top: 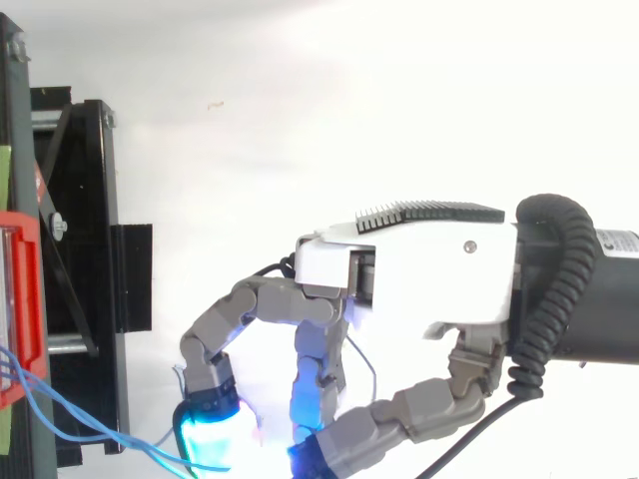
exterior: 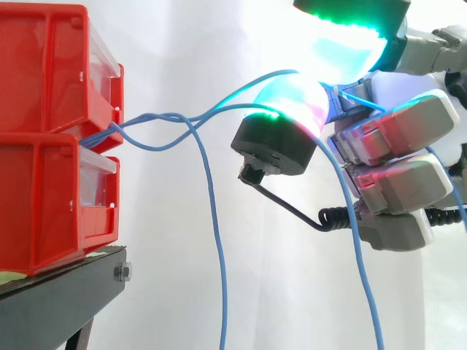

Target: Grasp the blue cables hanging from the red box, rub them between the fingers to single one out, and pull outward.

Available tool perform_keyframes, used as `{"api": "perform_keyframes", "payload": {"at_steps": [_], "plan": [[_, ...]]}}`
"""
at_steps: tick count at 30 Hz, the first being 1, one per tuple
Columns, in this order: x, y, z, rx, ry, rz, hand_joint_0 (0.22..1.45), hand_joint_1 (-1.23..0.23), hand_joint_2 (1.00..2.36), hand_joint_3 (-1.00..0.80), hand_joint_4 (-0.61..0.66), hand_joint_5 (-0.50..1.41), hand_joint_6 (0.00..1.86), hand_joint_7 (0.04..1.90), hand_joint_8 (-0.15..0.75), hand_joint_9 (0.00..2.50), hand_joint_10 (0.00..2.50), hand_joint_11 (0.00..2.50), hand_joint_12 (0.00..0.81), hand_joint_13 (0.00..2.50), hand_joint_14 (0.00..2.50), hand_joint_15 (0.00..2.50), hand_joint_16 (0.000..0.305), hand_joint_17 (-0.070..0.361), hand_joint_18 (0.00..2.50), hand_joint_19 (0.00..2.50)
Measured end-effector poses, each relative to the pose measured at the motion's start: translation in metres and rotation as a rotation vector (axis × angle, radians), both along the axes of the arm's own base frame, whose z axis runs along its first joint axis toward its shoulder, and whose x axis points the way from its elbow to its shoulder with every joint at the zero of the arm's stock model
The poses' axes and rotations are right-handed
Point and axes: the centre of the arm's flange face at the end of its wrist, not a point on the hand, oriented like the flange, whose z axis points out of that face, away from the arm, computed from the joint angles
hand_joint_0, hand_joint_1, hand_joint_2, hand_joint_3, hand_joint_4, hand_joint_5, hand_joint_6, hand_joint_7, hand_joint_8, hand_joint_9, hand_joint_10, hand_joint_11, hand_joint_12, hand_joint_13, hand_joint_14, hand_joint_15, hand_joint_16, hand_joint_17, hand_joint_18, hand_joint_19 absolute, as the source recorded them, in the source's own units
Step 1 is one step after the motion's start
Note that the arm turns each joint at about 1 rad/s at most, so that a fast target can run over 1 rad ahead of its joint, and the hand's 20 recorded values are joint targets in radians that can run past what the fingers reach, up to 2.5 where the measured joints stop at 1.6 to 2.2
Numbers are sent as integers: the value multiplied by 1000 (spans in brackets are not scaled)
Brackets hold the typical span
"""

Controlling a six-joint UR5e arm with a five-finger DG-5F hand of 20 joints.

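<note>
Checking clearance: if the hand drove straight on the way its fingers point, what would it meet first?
Beyond the blue cables it already pinches, the hand faces the red bins across an open gap. Their fronts would probably come first, though depth is hard to judge.
</note>
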Motion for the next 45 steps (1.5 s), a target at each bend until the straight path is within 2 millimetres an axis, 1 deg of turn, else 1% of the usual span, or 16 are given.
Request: {"api": "perform_keyframes", "payload": {"at_steps": [1,3,9,19,26,32,45], "plan": [[0,0,0,-1,2,0,585,-852,1009,-117,-51,-19,852,1042,357,1481,16,544,421,1362,18,552,62,140,1310,548],[-1,0,-1,-4,11,1,585,-853,1009,-115,-42,-19,852,1046,378,1396,13,439,425,1319,14,461,62,139,1300,530],[-8,-1,-4,-22,66,4,587,-853,1008,-124,-34,-19,851,1046,393,1329,10,397,436,1301,15,429,62,139,1289,515],[-22,-7,4,-72,138,9,591,-850,1009,-129,-32,-20,852,1057,389,1327,14,434,432,1299,14,480,62,140,1267,536],[-29,-11,18,-114,153,10,592,-847,1009,-129,-27,-20,853,1063,389,1334,12,454,429,1301,15,519,62,140,1265,549],[-39,-16,25,-123,190,5,593,-846,1009,-128,-19,-20,854,1065,394,1343,12,490,432,1302,15,540,63,141,1259,557],[-42,-18,26,-95,206,-12,595,-844,1009,-127,-18,-21,860,1054,405,1344,13,502,433,1304,17,556,63,141,1246,569]]}}
